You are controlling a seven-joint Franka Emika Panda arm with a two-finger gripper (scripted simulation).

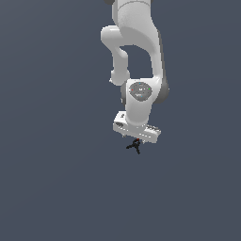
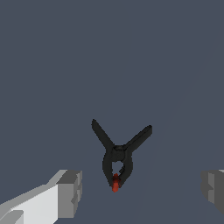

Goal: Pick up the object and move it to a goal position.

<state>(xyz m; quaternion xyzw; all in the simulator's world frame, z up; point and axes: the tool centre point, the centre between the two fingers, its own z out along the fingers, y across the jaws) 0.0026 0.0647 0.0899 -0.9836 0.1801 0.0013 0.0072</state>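
Plain dark slate-grey backdrop [image 1: 47,188]

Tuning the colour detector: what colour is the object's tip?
Red, on a black object; wrist view shows it best.

Hidden / cut off / too small

Ext. view: clamp [image 1: 135,146] too tiny to read its shape; gripper [image 1: 136,137] fingers hidden under the hand, arm's upper links cut by top edge. Wrist view: both fingertips [image 2: 69,194] in view, clearly no contact w/ clamp.
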